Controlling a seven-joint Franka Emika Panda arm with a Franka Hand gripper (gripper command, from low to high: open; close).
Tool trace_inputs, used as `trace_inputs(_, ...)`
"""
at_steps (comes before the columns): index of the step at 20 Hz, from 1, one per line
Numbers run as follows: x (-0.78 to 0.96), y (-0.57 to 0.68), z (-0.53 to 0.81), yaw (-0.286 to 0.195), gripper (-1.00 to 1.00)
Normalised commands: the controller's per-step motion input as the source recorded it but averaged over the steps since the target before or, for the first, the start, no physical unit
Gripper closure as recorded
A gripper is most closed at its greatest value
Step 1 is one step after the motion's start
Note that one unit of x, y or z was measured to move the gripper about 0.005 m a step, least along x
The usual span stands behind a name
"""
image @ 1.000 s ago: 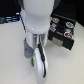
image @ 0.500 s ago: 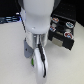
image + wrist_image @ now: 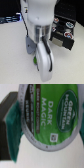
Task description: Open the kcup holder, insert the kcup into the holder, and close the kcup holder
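Gripping the kcup, the tool sits low in the frame's centre, closed on it, above the counter. The kcup holder waits upper right; lift straight before carrying across.

Several kcups, one kcup holder and one claw are visible.
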Motion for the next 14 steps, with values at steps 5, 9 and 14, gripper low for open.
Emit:
trace_inputs(5,0.01,0.49,0.80,0.091,1.00)
trace_inputs(9,-0.02,0.49,0.69,0.110,1.00)
trace_inputs(14,-0.09,0.48,0.56,0.142,1.00)
